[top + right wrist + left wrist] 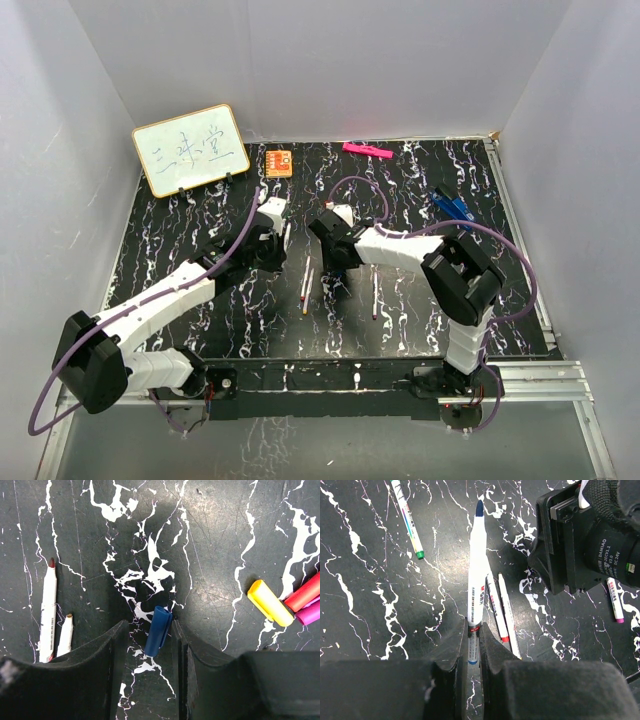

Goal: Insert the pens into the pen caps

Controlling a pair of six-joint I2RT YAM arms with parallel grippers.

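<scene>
left wrist, hand: the left hand (472,630) is clenched on the lower barrel of a white-barrelled marker pen with a blue tip (476,565). the tip points away from the palm, over the black, white-veined marble surface (365,630).
left wrist, neighbours: two loose white pens (500,605) lie side by side just beside the held pen. a green-tipped white pen (409,522) and a purple-tipped white pen (615,605) lie further off. the right arm's black wrist housing (585,540) looms close.
left wrist, risk: the grip sits far from the tip, so the long free barrel can swing off line, or slide back through the fingers when the tip meets resistance.
right wrist, hand: the right hand (150,632) has a short blue plastic cap with a clip (158,636) between its fingers. the cap touches the finger on the view's right, but a strip of surface shows on its other side, so i cannot tell whether it is clamped or only bracketed.
right wrist, neighbours: a yellow cap (270,602), a red cap (305,592) and a purple cap (310,614) lie to one side, and two uncapped white pens (50,615) to the other.
right wrist, risk: the blue cap sits tilted. a tip arriving off-axis probably hits the rim and twists or knocks the cap loose.
top external, layout: both hands meet near the middle of the surface, very close together.
top external, risk: with so little room, a small correction could bump one wrist into the other.
</scene>
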